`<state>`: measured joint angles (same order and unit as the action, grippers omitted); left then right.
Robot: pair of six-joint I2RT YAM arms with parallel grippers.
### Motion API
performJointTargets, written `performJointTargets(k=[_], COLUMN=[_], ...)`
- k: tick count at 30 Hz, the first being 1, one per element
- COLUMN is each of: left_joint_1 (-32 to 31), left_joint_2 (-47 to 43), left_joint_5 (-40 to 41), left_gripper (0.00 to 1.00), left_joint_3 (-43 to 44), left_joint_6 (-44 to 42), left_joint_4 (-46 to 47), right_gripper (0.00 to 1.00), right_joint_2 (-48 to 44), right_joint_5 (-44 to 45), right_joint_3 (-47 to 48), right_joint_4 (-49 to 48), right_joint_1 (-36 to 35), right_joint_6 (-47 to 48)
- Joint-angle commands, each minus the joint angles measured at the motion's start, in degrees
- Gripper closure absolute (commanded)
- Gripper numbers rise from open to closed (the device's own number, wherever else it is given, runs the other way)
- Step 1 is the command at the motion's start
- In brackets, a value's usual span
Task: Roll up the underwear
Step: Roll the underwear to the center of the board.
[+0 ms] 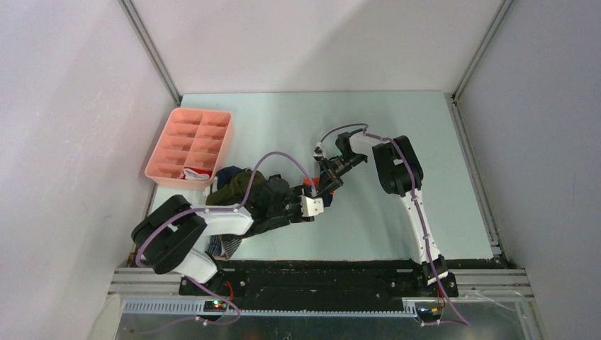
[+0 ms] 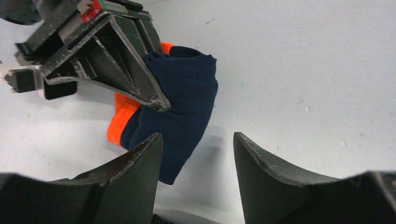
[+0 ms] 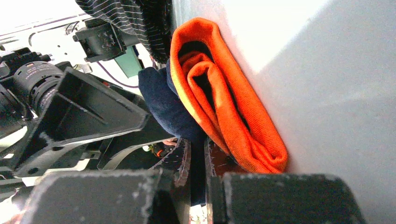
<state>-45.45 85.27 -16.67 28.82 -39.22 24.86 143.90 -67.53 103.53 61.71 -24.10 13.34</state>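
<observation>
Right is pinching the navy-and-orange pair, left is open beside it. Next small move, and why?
Probably ease the left gripper forward until its open jaws straddle the free end of the navy briefs. Only a corner lies between them now, and the right gripper pins just one edge.

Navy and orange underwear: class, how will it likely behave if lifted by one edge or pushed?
Probably floppy: the navy and orange underwear lies in soft folds, so it would sag. It would likely unroll if released, since only the right claw pinches it.
</observation>
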Motion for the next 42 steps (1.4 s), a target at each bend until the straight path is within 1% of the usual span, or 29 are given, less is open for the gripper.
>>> performJointTargets(k=[1,2,4,8,10,12,13,14,15,16,17,18,19,20,21,23,24,26,29,31,32,33,34,35,36,39,40,41,42], left_joint_1=[0.24,0.22,0.00,-0.29,-0.21,-0.28,-0.21,-0.22,-0.28,-0.24,-0.24,0.01,0.14,0.51,0.79,1.23,1.37,2.08,2.82,3.67,4.46,4.96,5.95,6.50,7.43,8.48,8.55,8.67,8.74], left_joint_2=[-1.42,-0.76,1.69,7.69,9.86,10.82,11.28,11.61,12.42,12.88,14.10,14.73,16.04,16.58,17.27,17.86,18.40,19.65,21.76,24.03,25.83,26.92,29.15,30.56,33.44,37.94,38.85,39.10,39.88], left_joint_5=[2.20,2.48,3.49,5.87,5.67,4.20,3.48,3.31,2.80,2.66,2.27,1.82,0.54,-0.63,-4.11,-9.42,-10.66,-16.01,-24.79,-27.69,-29.43,-30.42,-32.33,-33.36,-35.08,-37.38,-37.78,-37.98,-38.61], left_gripper=[0.29,0.20,0.14,0.17,0.24,0.36,0.46,0.50,0.60,0.66,0.76,0.81,0.87,0.89,0.92,0.97,0.99,1.00,1.00,1.00,1.00,1.00,1.00,1.00,1.00,1.00,1.00,1.00,1.00], left_joint_3=[0.61,1.06,2.48,5.48,6.55,6.90,7.27,7.64,8.53,9.02,10.52,12.26,13.08,14.29,14.79,16.18,17.52,20.43,24.96,28.72,31.42,32.90,35.92,37.83,41.68,48.01,49.50,49.93,50.90], left_joint_6=[-2.23,-2.07,-1.58,-1.10,-0.55,-0.94,-1.07,-1.00,-0.93,-0.74,-0.49,0.25,0.62,1.27,1.35,1.17,1.89,1.65,0.49,-0.22,-0.43,-0.51,-0.64,-0.92,-1.44,-4.16,-4.27,-3.88,-3.60], left_joint_4=[3.24,2.34,1.58,1.27,0.92,0.49,-0.57,-1.29,-3.59,-4.91,-8.25,-10.05,-13.43,-14.88,-17.86,-22.25,-23.38,-30.35,-42.57,-48.95,-50.84,-54.60,-58.60,-60.80,-65.44,-72.99,-74.03,-74.10,-74.66], right_gripper=[1.00,1.00,1.00,1.00,1.00,1.00,1.00,1.00,1.00,0.98,0.95,0.86,0.82,0.73,0.67,0.33,0.09,0.01,0.01,0.01,0.01,0.01,0.01,0.01,0.01,0.01,0.03,0.11,0.14], right_joint_2=[5.27,5.31,5.34,5.37,5.38,5.33,5.38,5.36,5.30,5.37,5.42,5.41,5.29,4.58,3.91,0.76,-2.26,-8.98,-19.13,-31.74,-42.25,-47.19,-55.43,-58.48,-62.58,-64.66,-64.51,-64.37,-64.67], right_joint_5=[12.74,12.71,12.54,12.28,12.23,12.20,12.12,12.05,11.78,11.53,10.97,10.64,9.78,9.16,7.63,4.77,2.55,0.85,4.35,15.31,25.89,30.97,37.01,38.12,38.36,36.57,33.00,31.50,29.43], right_joint_3=[-1.87,-1.84,-1.86,-1.89,-1.95,-1.94,-1.97,-2.04,-2.13,-2.16,-2.14,-2.03,-1.82,-1.74,-1.59,-2.54,-2.89,-6.66,-10.55,-20.06,-30.12,-35.80,-45.18,-48.60,-52.20,-54.03,-54.74,-54.88,-55.02], right_joint_4=[-1.76,-1.77,-1.77,-1.74,-1.71,-1.76,-1.77,-1.81,-2.07,-2.23,-2.30,-2.26,-2.11,-2.16,-2.37,-3.48,-4.22,-8.86,-17.70,-34.04,-48.34,-55.82,-68.52,-72.06,-72.89,-65.04,-62.88,-61.46,-59.30], right_joint_1=[-1.16,-1.09,-1.10,-1.07,-1.04,-1.00,-0.98,-0.97,-0.96,-0.95,-0.86,-0.73,-0.39,-0.01,0.93,2.74,3.99,6.19,9.60,12.23,13.77,14.23,14.42,14.25,13.35,11.23,11.43,11.55,11.36], right_joint_6=[-0.84,-0.85,-0.71,-0.69,-0.71,-0.71,-0.70,-0.76,-0.77,-0.88,-0.92,-0.94,-0.95,-0.88,-0.92,-1.78,-1.25,-2.24,-7.60,-13.63,-15.59,-17.88,-18.03,-15.86,-13.90,-7.72,-7.59,-7.44,-6.88])
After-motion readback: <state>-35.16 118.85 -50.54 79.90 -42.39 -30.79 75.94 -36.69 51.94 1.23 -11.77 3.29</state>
